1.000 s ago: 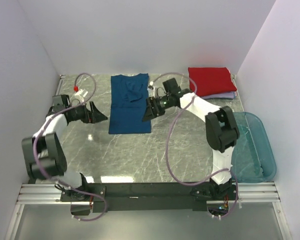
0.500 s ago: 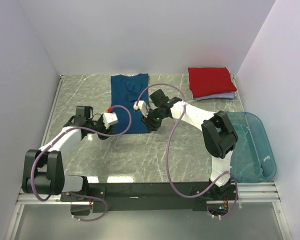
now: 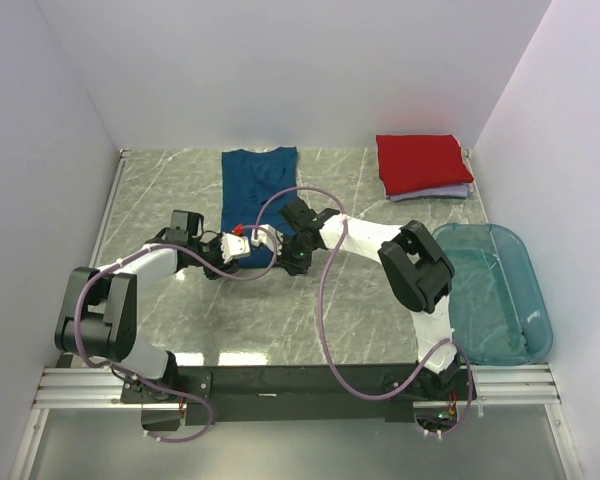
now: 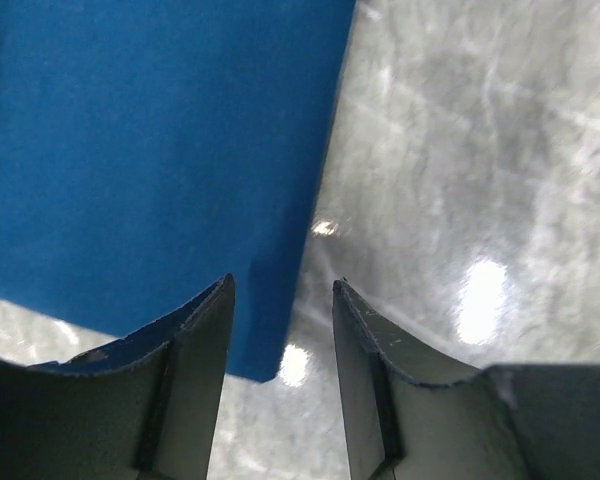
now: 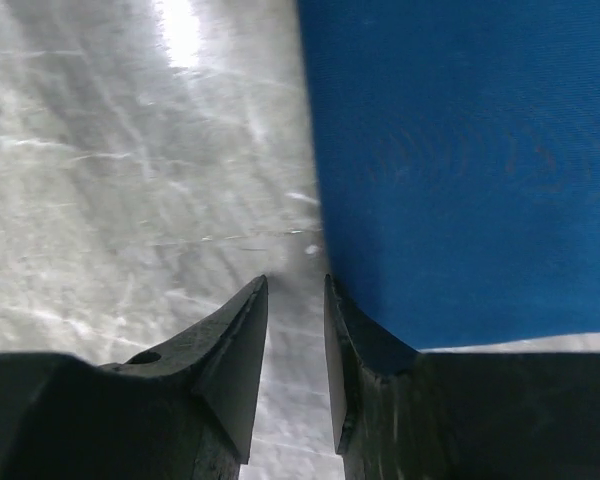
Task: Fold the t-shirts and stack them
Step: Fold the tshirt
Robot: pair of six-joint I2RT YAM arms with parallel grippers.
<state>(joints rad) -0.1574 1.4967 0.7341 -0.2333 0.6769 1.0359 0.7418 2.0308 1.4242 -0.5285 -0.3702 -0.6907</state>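
Note:
A dark blue t-shirt (image 3: 258,185), folded into a long strip, lies flat at the table's middle back. My left gripper (image 3: 252,254) hangs low over its near hem. In the left wrist view the blue t-shirt (image 4: 150,150) fills the upper left, and its near corner sits in the gap of the left gripper (image 4: 283,281), whose fingers stand apart. My right gripper (image 3: 295,262) is at the near right corner. Its fingers (image 5: 296,279) keep a narrow gap over bare table, just beside the edge of the blue t-shirt (image 5: 460,160). A folded red t-shirt (image 3: 423,162) rests on a lavender one (image 3: 452,191).
A translucent teal tub (image 3: 510,300) stands at the right edge of the grey marbled table (image 3: 180,300). White walls close in the back and both sides. Purple cables loop above both arms.
Both arms have swung inward and down to the blue t-shirt's near hem. Both grippers have narrowed from wide open to a partial gap.

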